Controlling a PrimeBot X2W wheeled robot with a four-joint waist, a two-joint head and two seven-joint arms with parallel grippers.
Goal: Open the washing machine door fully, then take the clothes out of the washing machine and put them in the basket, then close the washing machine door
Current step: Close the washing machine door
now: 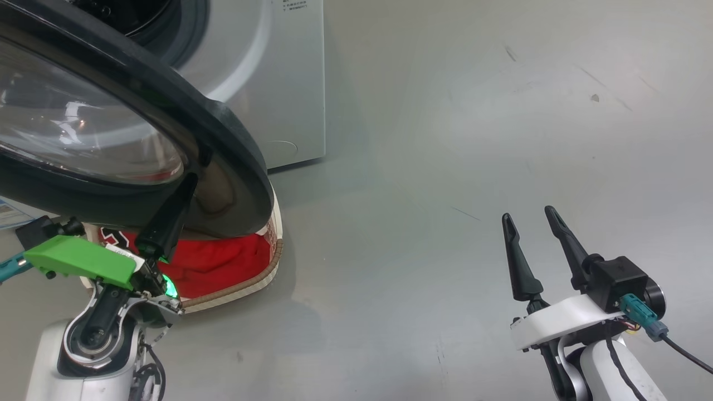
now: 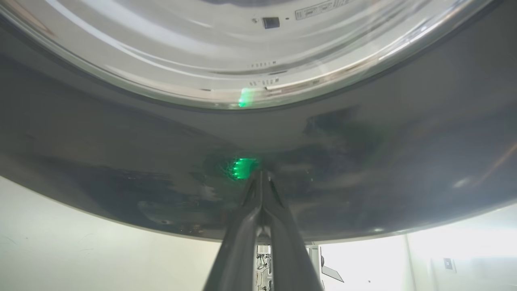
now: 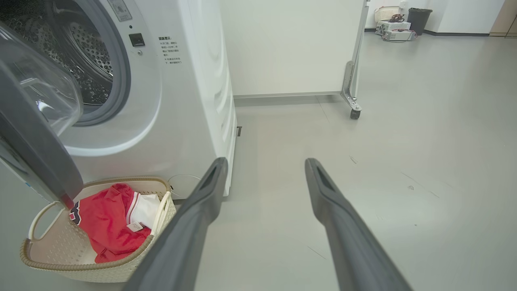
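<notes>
**Obscured or cut off.** In the head view the washing machine door [image 1: 223, 133] overhangs the basket [image 1: 250, 284] and hides most of it, leaving one curved end of the brown rim and a patch of red cloth. The door runs off the picture's left and top edges, and its hinge cannot be made out. In the right wrist view the door covers part of the drum [image 3: 89, 52], so the drum's interior is seen only in part. Dark white-edged markings on the fabric are partly covered and cannot be read.

**Containers.** The cream perforated basket stands on the grey floor [image 1: 445, 167], just in front of the washing machine [image 3: 181, 101], with two white handles showing. The clothes [image 3: 109, 218] lie inside it: red fabric, a white portion and a small tag.

**Door.** It has a wide glossy black ring around a clear bulging glass bowl. It stands swung out from the white front, with its lower edge above the basket.

**Grippers.** The left gripper [image 2: 261, 174] has its fingers pressed together with nothing between them. The tips are against the black ring's glossy face, beside a green reflection, though actual contact cannot be confirmed. The right gripper [image 1: 529, 214] is spread wide and empty over bare floor, well apart from the machine.
</notes>
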